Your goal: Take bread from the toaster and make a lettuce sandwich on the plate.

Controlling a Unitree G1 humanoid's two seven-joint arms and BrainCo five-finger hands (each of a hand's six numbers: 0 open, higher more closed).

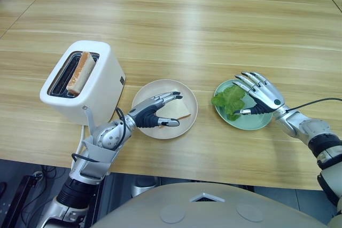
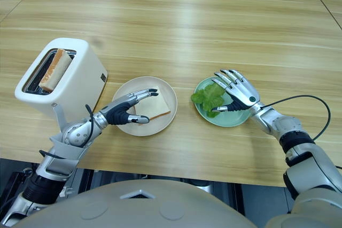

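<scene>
A white toaster (image 1: 88, 86) stands at the left with one toast slice (image 1: 81, 72) upright in its slot. To its right a beige plate (image 1: 160, 92) holds a flat bread slice (image 1: 179, 110). My left hand (image 1: 155, 115) is raised over the near left of that plate, fingers stretched out toward the slice and holding nothing. Further right, a green plate (image 1: 255, 121) carries a lettuce leaf (image 1: 228, 100). My right hand (image 1: 261, 93) hovers over that plate's right side with fingers spread, its thumb close to the leaf's near edge.
The wooden table (image 1: 187, 20) stretches far behind the plates. Its front edge runs just below both forearms. A black cable (image 1: 315, 100) loops over the table by my right wrist.
</scene>
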